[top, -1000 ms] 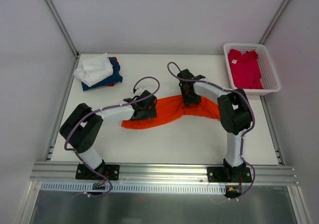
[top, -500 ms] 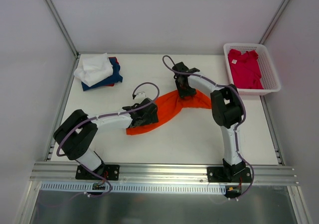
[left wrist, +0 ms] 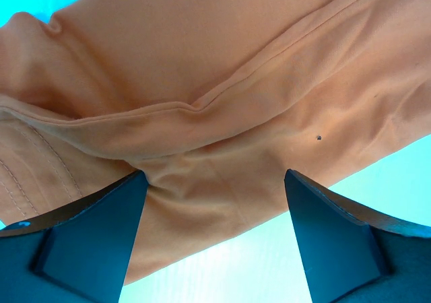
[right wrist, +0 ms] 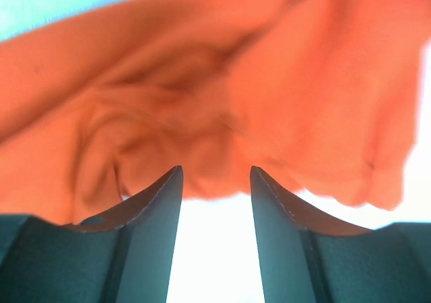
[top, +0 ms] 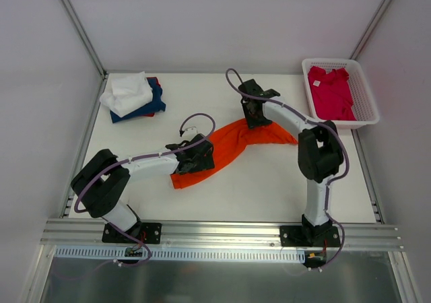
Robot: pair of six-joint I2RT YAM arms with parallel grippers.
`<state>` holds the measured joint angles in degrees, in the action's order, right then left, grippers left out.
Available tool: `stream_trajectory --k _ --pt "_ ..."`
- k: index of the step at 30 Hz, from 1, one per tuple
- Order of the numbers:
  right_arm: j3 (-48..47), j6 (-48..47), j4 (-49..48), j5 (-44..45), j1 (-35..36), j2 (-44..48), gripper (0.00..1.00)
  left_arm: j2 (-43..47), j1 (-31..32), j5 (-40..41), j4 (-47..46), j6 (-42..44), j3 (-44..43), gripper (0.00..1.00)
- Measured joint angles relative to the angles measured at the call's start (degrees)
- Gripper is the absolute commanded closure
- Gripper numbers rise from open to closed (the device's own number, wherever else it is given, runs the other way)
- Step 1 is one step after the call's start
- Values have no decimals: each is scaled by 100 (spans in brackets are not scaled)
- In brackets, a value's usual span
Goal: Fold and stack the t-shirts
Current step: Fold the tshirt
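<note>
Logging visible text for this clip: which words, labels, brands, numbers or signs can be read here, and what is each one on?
No text can be read in any view.
Pale neck tag on the crimson shirt in the basket: too small to read.
Orange shirt: no print shows in the top or wrist views.

I'm making out four t-shirts: one orange t-shirt (top: 225, 147), one white t-shirt (top: 126, 91), one navy t-shirt (top: 154, 105), one crimson t-shirt (top: 330, 91). One mesh basket (top: 370, 106) is sitting there, plus two arms: left arm (top: 145, 163), right arm (top: 316, 156).
</note>
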<state>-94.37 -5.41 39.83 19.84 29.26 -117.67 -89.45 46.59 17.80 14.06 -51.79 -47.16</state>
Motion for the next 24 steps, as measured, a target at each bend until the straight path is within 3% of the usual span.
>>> stream_trajectory --k 9,24 --pt "343 -7 17 546 -219 1283 51 -7 0 -17 24 -9 -7 15" --pt "892 22 -238 350 -901 297 52 -4 0 -22 24 -13 -4 15"
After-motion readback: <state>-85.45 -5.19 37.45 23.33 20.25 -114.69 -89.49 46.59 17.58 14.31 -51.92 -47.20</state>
